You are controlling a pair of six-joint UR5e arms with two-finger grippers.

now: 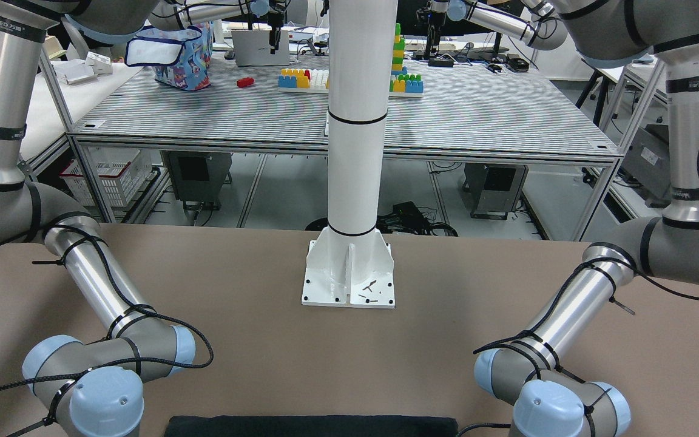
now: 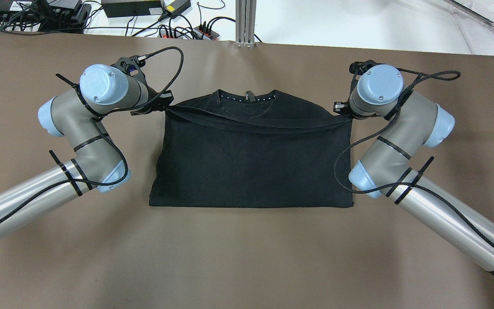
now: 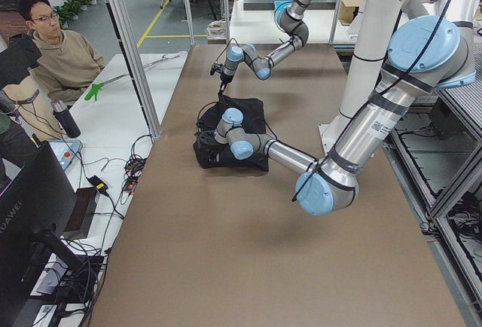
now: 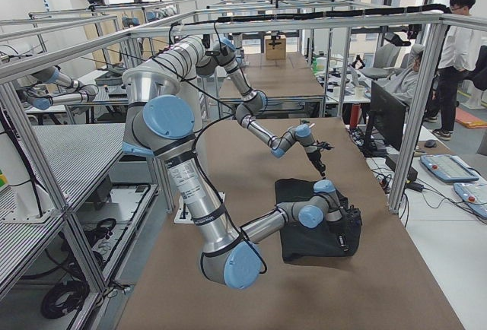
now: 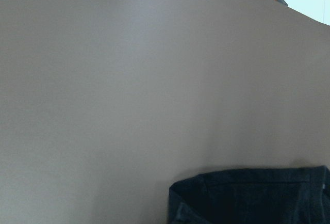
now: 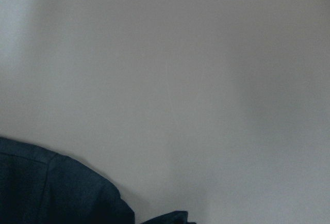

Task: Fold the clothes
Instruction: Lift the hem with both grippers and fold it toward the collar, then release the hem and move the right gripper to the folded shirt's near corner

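The clothes (image 2: 251, 163) are one black shirt lying flat on the brown table, its lower part folded up over the body, with the collar at the far edge. The folded hem runs taut between both grippers. My left gripper (image 2: 164, 104) sits at the hem's left corner and looks shut on it. My right gripper (image 2: 342, 110) sits at the right corner, mostly hidden under its wrist, and looks shut on the cloth too. The shirt's edge shows in the front view (image 1: 310, 426) and in the left wrist view (image 5: 252, 195) and right wrist view (image 6: 51, 188).
The white pillar's base plate (image 1: 348, 279) stands on the table on the robot's side. Cables and a power strip (image 2: 178, 30) lie past the table's far edge. An operator (image 3: 60, 56) sits beyond that edge. A blue patterned bag (image 1: 182, 54) is on another table.
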